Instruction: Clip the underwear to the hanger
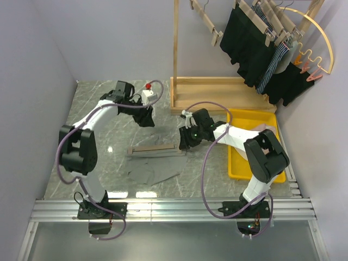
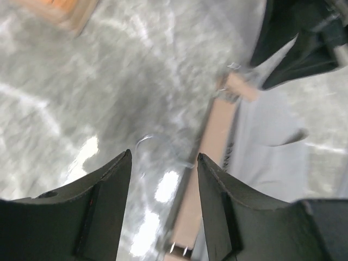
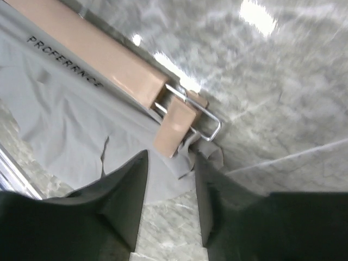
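Shows light grey soft fabric underwear (image 1: 155,167) flat mid-way across the marble bench (image 1: 109,111), straight pale wooden bar hanger (image 1: 152,148) along its far edge; right fingers (image 3: 128,201) released at the right-end wooden clip (image 3: 174,128), left fingers (image 2: 103,201) released, empty, nearby.

A yellow tray (image 1: 237,164) sits beside a wooden rack (image 1: 175,49) hung with black garments (image 1: 246,43).

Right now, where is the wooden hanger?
In the top view the hanger lies flat mid-table between the arms, along the far edge of the underwear, its right end by the right gripper.
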